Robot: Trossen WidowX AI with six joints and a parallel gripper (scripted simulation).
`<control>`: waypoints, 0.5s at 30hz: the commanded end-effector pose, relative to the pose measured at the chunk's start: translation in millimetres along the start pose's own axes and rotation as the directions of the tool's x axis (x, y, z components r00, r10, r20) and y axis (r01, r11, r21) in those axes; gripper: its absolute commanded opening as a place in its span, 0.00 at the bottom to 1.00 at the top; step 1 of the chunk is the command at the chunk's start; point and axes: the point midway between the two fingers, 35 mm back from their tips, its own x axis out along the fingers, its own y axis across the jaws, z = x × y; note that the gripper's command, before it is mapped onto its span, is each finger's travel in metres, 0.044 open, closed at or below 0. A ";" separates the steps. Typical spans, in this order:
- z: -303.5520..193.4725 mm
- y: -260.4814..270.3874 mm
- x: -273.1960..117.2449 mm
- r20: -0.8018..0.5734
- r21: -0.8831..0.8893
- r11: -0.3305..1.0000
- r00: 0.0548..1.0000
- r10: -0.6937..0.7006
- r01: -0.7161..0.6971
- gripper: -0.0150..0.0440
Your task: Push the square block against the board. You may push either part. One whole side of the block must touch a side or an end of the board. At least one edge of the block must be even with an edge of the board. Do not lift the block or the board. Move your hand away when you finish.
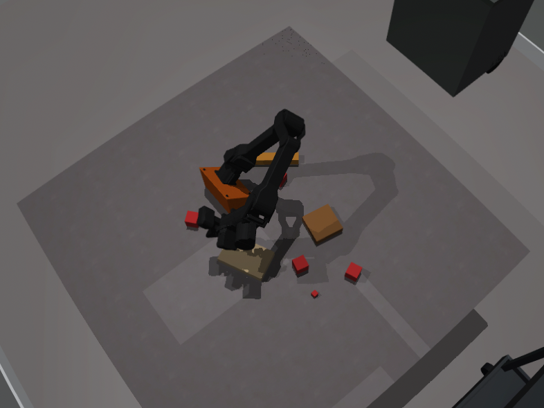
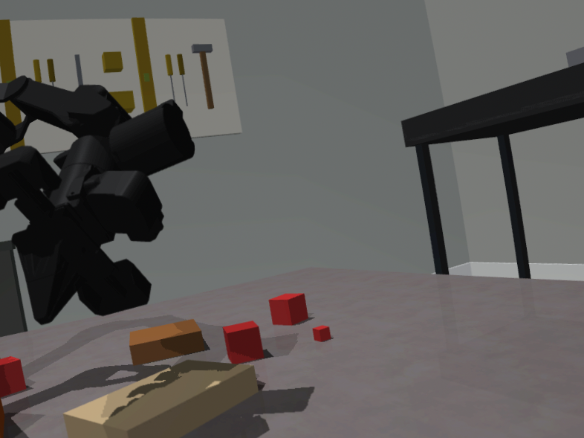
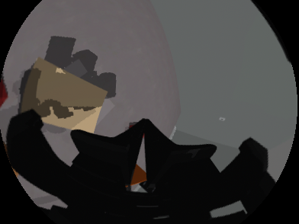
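The brown block (image 1: 321,219) (image 2: 151,349) sits apart from the tan board (image 1: 243,264) (image 2: 204,391) (image 3: 70,84). Joining, edge alignment and retreat remain; the gripper (image 1: 211,233) (image 2: 44,320) (image 3: 145,122) is clenched, empty.

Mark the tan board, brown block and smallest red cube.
Tan board (image 1: 245,262) (image 2: 168,395) (image 3: 72,84): top, exterior and wrist views, upper face.
Brown block (image 1: 321,219) (image 2: 163,332): top and exterior views, upper face.
Smallest red cube (image 1: 314,294) (image 2: 321,334): top and exterior views, visible middle.
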 end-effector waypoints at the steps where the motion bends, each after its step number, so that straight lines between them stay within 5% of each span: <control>1: 9.2 16.0 -17.6 0.048 -0.104 0.994 0.998 0.044 -0.038 0.25; 15: 17.9 83.9 -73.5 0.139 -0.491 0.862 0.967 0.216 -0.122 0.25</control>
